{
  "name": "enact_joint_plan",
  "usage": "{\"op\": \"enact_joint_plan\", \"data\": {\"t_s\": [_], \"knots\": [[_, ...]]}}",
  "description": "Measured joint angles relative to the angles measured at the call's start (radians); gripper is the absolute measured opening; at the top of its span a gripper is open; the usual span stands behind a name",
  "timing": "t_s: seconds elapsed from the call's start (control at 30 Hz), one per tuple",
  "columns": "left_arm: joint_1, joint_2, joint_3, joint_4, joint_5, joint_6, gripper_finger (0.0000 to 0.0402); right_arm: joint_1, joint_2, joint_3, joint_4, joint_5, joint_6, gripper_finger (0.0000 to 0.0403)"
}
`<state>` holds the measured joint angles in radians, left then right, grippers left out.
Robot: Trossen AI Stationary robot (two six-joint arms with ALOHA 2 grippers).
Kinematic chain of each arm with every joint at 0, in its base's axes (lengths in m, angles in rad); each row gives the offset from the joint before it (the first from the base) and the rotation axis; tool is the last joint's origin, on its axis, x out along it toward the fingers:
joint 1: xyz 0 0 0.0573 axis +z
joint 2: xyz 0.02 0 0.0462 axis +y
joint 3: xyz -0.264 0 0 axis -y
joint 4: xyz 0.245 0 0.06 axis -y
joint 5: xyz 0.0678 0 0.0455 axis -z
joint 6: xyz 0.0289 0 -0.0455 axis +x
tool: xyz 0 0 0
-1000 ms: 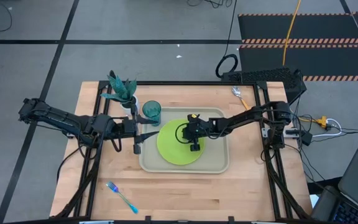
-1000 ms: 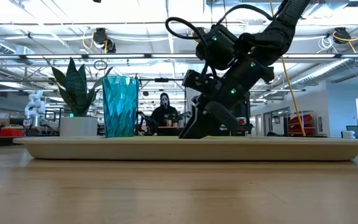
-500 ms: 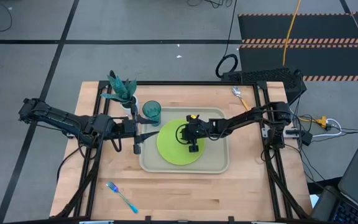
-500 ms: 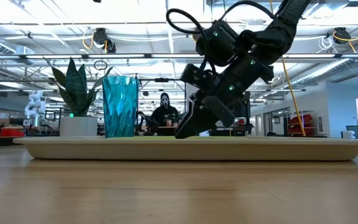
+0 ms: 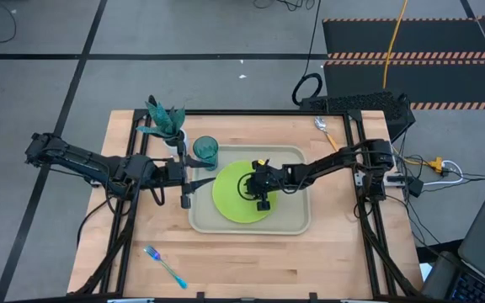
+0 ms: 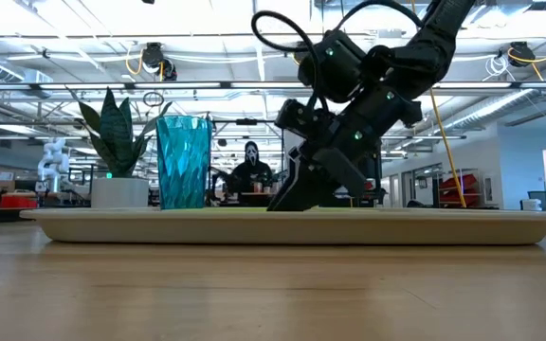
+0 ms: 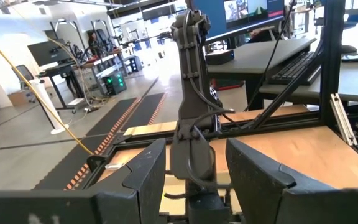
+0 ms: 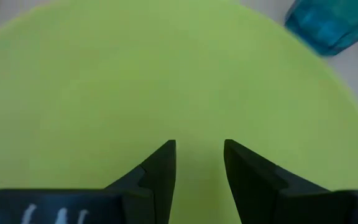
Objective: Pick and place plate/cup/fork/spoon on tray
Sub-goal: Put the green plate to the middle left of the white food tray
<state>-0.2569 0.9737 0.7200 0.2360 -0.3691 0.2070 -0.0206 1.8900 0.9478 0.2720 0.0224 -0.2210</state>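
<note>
While the right gripper (image 5: 253,190) is down, fingers slightly spread, on the plate (image 5: 230,202), the cup (image 5: 206,151) stands at ten o'clock, left fingers (image 7: 146,171) spread.

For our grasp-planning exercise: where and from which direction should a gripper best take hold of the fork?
The fork lies flat and alone on bare wood near the table's front-left. Probably best: come straight down and pinch the slim blue handle mid-length, fingers across it.
</note>
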Motion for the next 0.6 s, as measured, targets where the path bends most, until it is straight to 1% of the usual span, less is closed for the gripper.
{"op": "enact_joint_plan", "data": {"t_s": [0.2,0.4,0.6], "knots": [[0.0,0.0,0.0,0.0,0.0,0.0,0.0172,0.022,0.035,0.002,0.034,0.005,0.003,0.013],[0.0,0.0,0.0,0.0,0.0,0.0,0.0172,0.023,0.041,0.001,0.09,0.003,0.016,0.013],[0.0,0.0,0.0,0.0,0.0,-0.001,0.0172,0.023,0.04,0.001,0.079,0.002,0.019,0.013]]}}
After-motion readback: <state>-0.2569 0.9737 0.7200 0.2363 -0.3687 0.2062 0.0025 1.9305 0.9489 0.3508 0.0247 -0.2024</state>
